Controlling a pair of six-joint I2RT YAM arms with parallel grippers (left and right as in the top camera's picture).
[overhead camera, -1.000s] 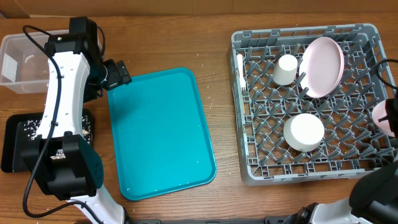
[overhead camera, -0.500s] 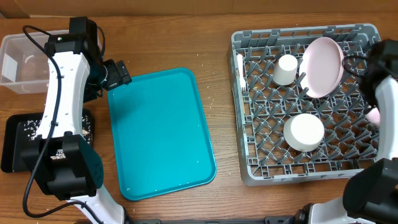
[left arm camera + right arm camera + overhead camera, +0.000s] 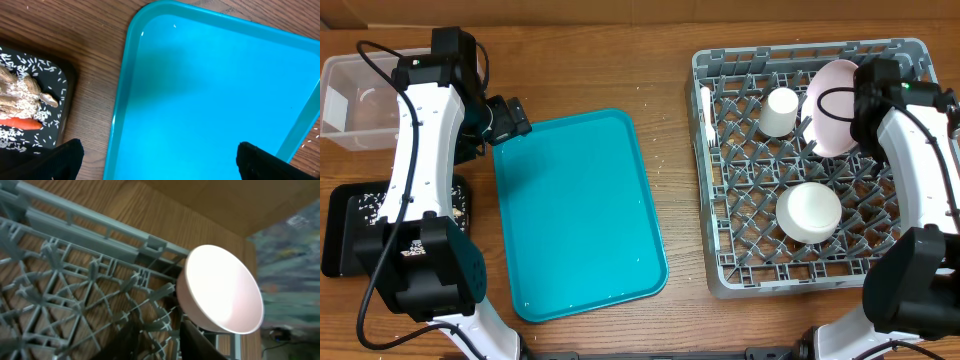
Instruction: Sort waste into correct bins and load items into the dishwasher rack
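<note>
At the rack's (image 3: 75, 245) outer wall, in the right wrist view, a pale bowl (image 3: 220, 292) stands on edge. Its hollow faces the camera and its lower rim sits down among the pegs. The right jaws (image 3: 157, 342) hang just beside it, parted a little, with only lattice between them and nothing held. In the overhead view the right arm covers this bowl.

The bowl looks stiff, smooth and glossy, so I judge it slippery and probably light. Whether it is plastic or ceramic cannot be told, so it is safest treated as breakable. The rim is the place to take hold, with one finger inside the hollow and one on the outer curve. A pinch across the round body would likely slide off. Leaning as it does, a nudge could roll it along the pegs or tip it over the wall.

Inside the rack, the plate (image 3: 835, 105) stands on edge, the cup (image 3: 780, 110) sits beside it, and a second bowl (image 3: 808, 212) lies upside down. The fork (image 3: 705, 112) lies along the rack's left wall.

Left of the rack, the left jaws (image 3: 160, 150) are spread wide over the teal tray (image 3: 210, 85), gripping nothing.
</note>
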